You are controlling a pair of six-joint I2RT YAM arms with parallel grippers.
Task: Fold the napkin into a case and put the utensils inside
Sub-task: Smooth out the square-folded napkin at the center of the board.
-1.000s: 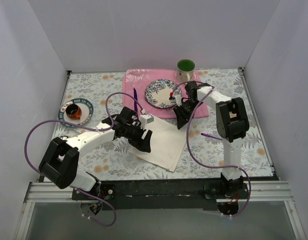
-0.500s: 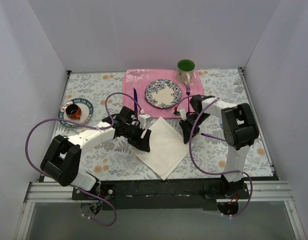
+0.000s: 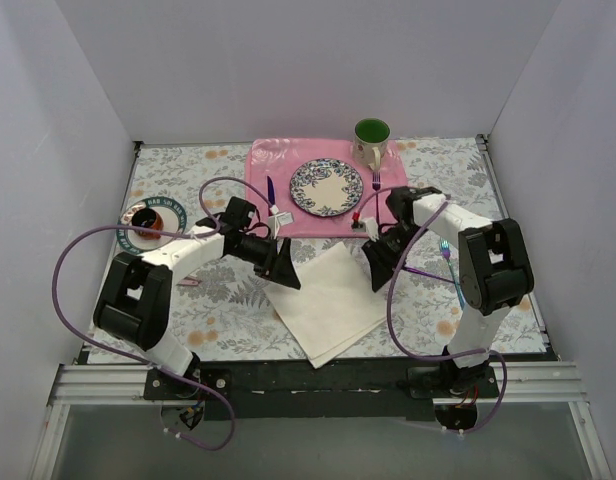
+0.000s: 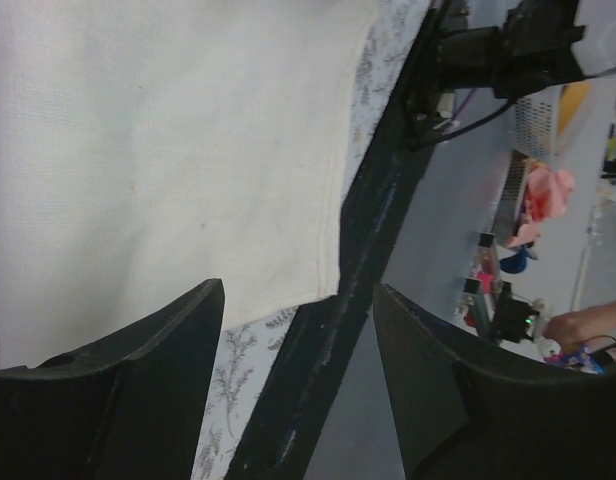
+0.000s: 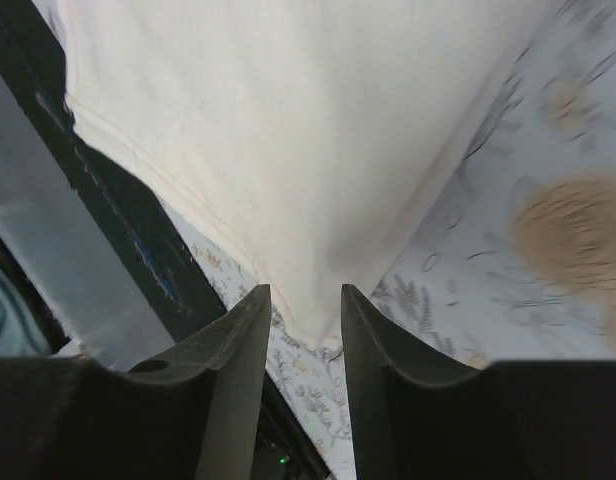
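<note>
Cloth is the matter here: the napkin lies flat on the flowered table, in the middle between the two arms and just in front of the pink placemat, with one corner toward the placemat and one toward the near edge. It looks to be in more than one layer at the near edge, but it is about as wide as it is long, so I cannot name a long axis and I judge that the case is not yet formed. The left gripper stands at the left edge of the napkin, its jaws well apart with nothing between them. The right gripper stands at the right corner; its fingers are a little apart, the cloth lies below the empty gap, and it does not look pinched. Both arms are about equally near, one on each side, so the next fold probably needs the two edges brought toward each other. Some utensils lie on the table to the right of the right gripper, apart from the napkin. The patterned plate, the dark purple knife and the green mug are behind and do not stand in the way.
</note>
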